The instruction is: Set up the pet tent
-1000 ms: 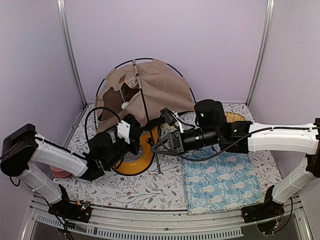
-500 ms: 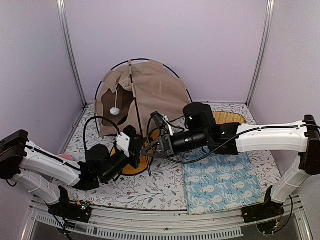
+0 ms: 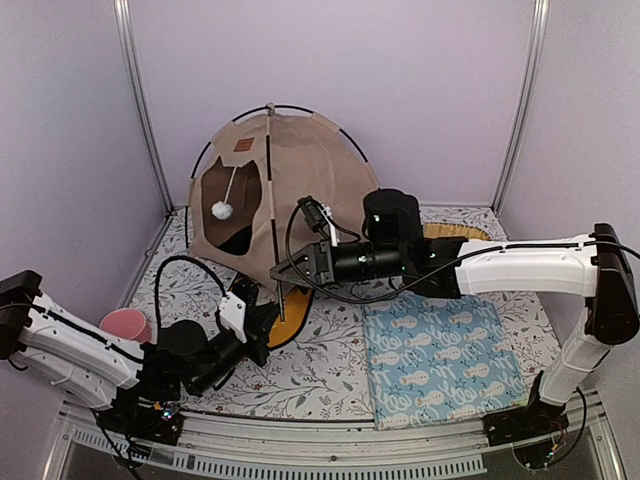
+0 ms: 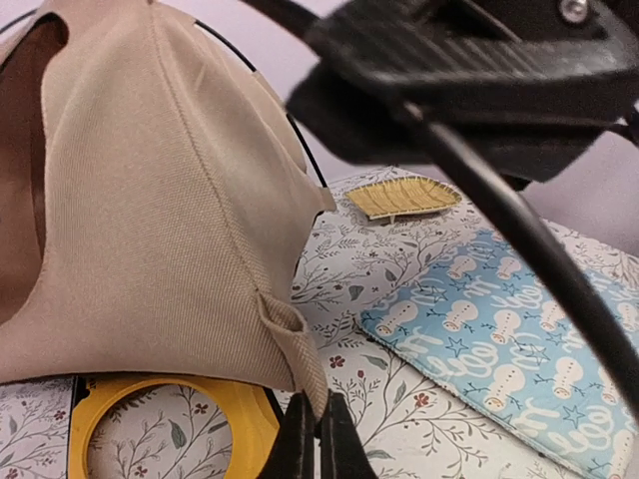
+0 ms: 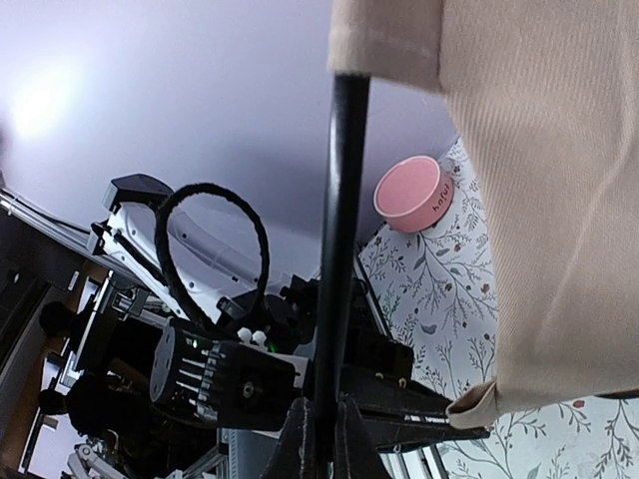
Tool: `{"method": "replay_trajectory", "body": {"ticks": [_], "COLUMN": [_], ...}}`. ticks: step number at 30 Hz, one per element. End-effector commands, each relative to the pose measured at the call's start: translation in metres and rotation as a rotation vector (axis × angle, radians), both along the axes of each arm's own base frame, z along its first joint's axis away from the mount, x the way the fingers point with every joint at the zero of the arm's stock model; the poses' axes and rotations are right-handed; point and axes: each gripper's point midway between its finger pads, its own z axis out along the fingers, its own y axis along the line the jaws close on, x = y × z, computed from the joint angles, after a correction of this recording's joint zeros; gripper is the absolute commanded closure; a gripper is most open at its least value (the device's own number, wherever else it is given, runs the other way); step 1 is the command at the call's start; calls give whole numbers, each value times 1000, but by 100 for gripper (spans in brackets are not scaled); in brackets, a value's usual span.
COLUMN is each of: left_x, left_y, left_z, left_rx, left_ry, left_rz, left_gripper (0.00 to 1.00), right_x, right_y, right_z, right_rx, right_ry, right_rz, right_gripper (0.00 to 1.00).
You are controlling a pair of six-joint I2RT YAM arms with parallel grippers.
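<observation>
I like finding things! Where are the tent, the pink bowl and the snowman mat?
pet tent [image 3: 310, 170], top view, its tan side panel.
pink bowl [image 3: 125, 325], top view, its inside.
snowman mat [image 3: 445, 365], top view, its middle.

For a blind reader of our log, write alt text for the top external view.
A beige pet tent stands domed at the back left. The right gripper is shut on its black pole at the front corner; the left gripper, also shut, lies just in front.

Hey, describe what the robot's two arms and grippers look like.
Left arm and right arm match: white shells, chunky black joints, slim black fingers. A black cable loops off each wrist; the left wrist carries a white block.
</observation>
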Motion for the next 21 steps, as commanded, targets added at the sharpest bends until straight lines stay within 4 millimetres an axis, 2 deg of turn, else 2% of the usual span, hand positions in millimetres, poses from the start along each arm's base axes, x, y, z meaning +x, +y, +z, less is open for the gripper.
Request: {"method": "replay_trajectory", "body": {"ticks": [1, 5, 11, 21], "left_x": [-24, -32, -40, -51], "left_y": [-2, 0, 1, -1], "left_z": [-8, -8, -14, -16], "left_rx": [-5, -10, -1, 7], "left_ry": [37, 47, 66, 69], "left_rz": [-60, -68, -72, -88], "left_gripper": [100, 100, 100, 100], "right_x": [42, 53, 72, 91], "right_y": [6, 10, 5, 4], "right_z": [47, 50, 55, 58], "right_rx": [150, 171, 184, 195], "right_ry": [-89, -107, -147, -164], "right_rz": [-132, -175, -278, -363], "right_gripper": [100, 100, 100, 100]}}
